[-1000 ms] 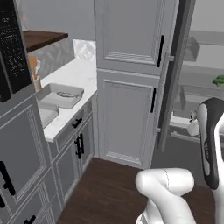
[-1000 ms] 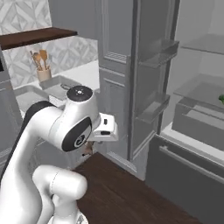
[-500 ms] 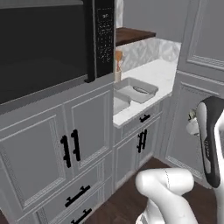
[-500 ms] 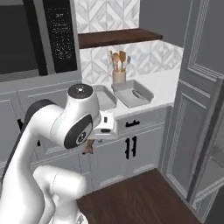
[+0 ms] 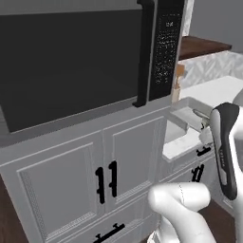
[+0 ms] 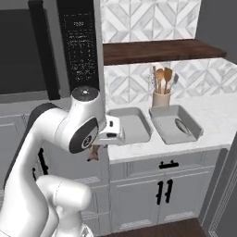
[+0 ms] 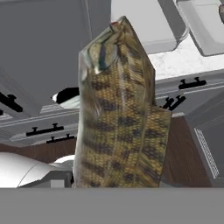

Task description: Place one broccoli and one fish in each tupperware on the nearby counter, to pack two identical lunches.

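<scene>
Clamped in the gripper [image 7: 118,186] hangs a flat, scaly brown-and-tan mottled fish [image 7: 119,118], below and short of the smooth pale-grey tupperware [image 6: 176,124] on the marble-look counter [image 6: 217,115].

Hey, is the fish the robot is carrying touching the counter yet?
Apart. In the right base view the fish hangs under the hand in front of the cabinet doors, below and short of the counter edge.

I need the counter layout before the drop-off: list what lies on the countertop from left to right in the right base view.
Left tupperware, empty as far as shows → utensil crock holding wooden spoons, set further back → right tupperware with one fish already lying in it.
</scene>
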